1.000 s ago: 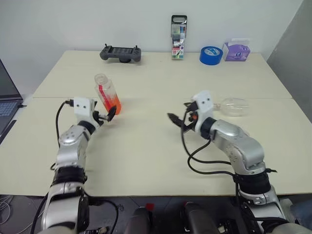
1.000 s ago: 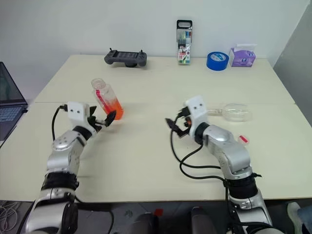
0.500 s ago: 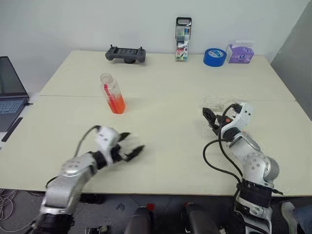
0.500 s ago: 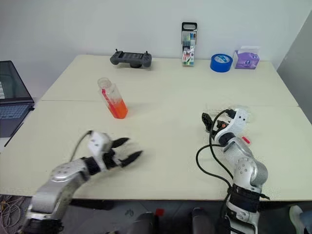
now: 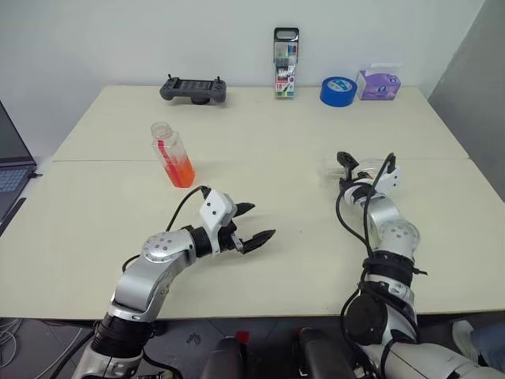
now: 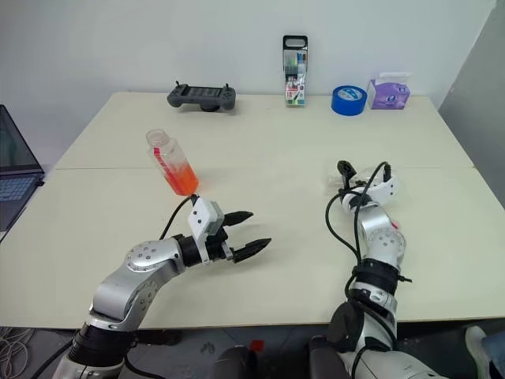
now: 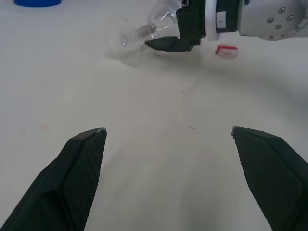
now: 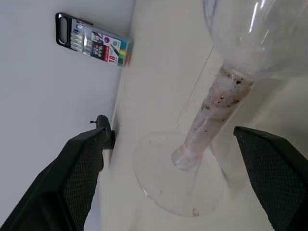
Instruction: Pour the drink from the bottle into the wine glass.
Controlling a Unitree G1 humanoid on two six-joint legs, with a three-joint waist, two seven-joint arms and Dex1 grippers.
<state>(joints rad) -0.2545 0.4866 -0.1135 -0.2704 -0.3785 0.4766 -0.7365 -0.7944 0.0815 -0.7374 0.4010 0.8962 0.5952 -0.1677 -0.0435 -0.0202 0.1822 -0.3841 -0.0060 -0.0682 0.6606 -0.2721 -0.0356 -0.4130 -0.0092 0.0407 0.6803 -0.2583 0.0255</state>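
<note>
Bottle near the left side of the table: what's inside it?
The bottle holds orange-red drink in its lower half; the upper half looks empty. Its red label stripe covers a narrow strip.

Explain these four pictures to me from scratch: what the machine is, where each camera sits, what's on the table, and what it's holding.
This is a humanoid robot with two arms, each ending in two black fingers. The two wide pictures come from cameras in its head, looking down over a pale table. The other two come from cameras on its wrists, looking along the fingers.

On the table stands a bottle of orange-red drink, uncapped. A wine glass lies on its side. Along the far edge are a game controller, a marker pack, a blue tape roll and a purple tissue pack.

The left gripper is open over bare table, holding nothing. The right gripper is open, its fingers either side of the glass's stem, not closed on it.
</note>
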